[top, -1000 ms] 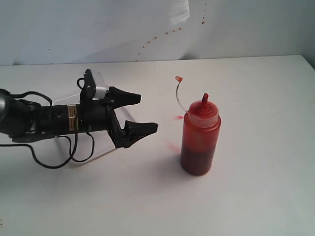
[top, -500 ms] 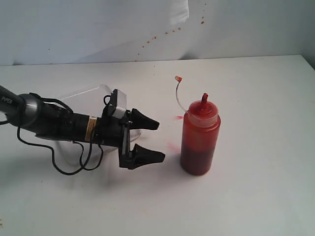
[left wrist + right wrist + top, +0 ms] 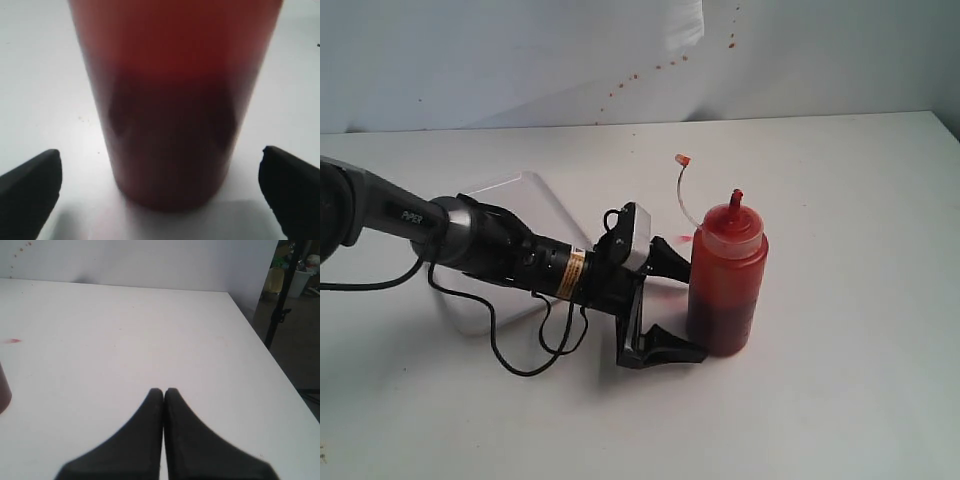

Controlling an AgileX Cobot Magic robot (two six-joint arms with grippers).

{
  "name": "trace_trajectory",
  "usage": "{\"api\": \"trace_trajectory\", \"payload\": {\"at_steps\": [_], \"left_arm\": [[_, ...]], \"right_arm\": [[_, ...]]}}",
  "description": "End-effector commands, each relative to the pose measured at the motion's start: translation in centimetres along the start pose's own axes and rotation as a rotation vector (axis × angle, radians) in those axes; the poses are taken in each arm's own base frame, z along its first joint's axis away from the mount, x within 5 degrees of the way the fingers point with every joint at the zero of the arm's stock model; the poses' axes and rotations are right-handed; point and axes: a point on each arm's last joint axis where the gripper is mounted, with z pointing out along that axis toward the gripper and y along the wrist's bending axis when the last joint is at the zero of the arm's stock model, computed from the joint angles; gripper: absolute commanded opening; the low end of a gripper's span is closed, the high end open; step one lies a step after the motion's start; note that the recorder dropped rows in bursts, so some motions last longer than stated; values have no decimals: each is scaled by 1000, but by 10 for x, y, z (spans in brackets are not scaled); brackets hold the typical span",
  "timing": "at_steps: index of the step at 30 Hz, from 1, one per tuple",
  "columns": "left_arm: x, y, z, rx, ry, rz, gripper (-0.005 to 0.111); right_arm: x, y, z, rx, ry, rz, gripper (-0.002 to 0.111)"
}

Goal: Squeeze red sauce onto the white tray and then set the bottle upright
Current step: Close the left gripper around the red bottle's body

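Note:
The bottle (image 3: 726,282) stands upright on the white table, its nozzle pointing up and its tethered tip cap (image 3: 683,160) held up in the air by its strap. My left gripper (image 3: 682,304) is open, one finger on each side of the bottle's lower left part, not pressing it. In the left wrist view the bottle (image 3: 170,110) fills the middle between the black fingertips (image 3: 35,182). The white tray (image 3: 525,187) lies behind the left arm, partly hidden; no red sauce blob shows on it. My right gripper (image 3: 164,392) is shut on nothing, over bare table.
Faint pinkish smears (image 3: 684,239) mark the table beside the bottle, and red specks dot the back wall (image 3: 650,70). The table's right edge (image 3: 260,340) drops off to the floor, where a stand (image 3: 281,300) rises. The bottle's edge (image 3: 3,390) shows at the right wrist view's border.
My left arm has swung right and lower, away from the tray, bringing its open fingers around the bottle's lower part. The bottle has not moved.

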Motion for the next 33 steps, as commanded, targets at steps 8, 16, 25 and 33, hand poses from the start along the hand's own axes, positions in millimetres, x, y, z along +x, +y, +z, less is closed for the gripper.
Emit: {"api": "trace_trajectory", "payload": {"at_steps": [8,16,25,33], "left_arm": [[0,5,20,14,-64,-5,104],[2,10,28,10,-125,-49,104],[1,-2,50,39,-117,-20,104],[1,-1,57,-13,-96,17,105]], "right_arm": [[0,0,0,6,-6,7,0],[0,0,0,6,-6,7,0],[0,0,0,6,-6,7,0],[0,0,0,6,-6,7,0]]}}
